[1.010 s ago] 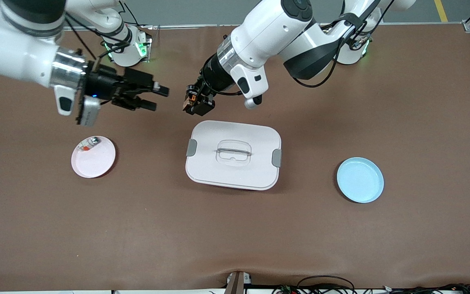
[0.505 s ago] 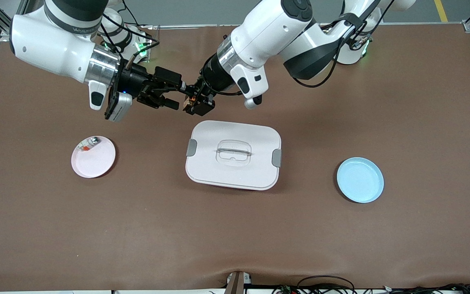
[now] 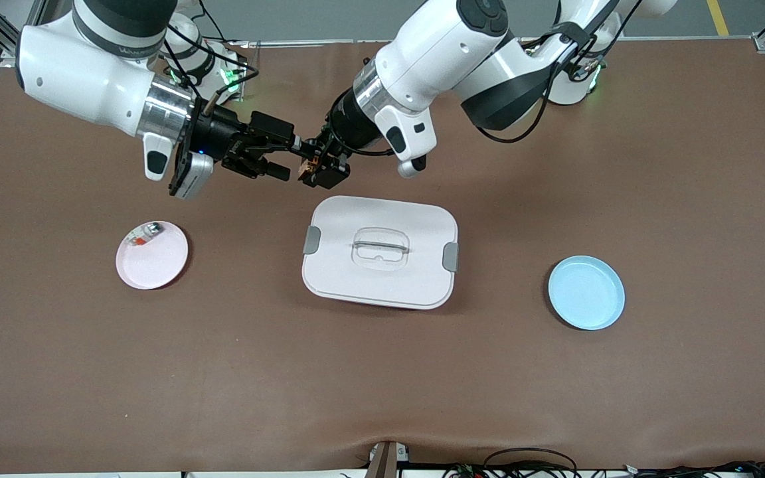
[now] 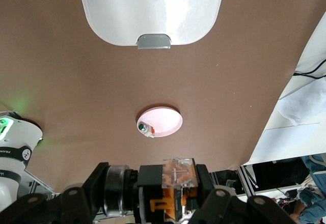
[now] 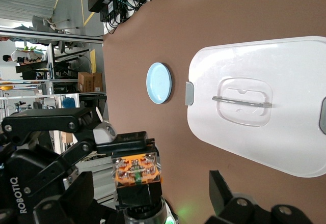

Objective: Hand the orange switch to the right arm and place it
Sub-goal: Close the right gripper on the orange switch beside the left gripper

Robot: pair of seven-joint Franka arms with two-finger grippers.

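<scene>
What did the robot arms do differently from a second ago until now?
The right gripper swung in over the brown table toward the left gripper and now sits open around the tiny black-and-orange switch that the left gripper holds. The left arm barely moved. The white lidded box, pink plate and blue plate stayed put.

white lidded box, pink plate, blue plate
</scene>
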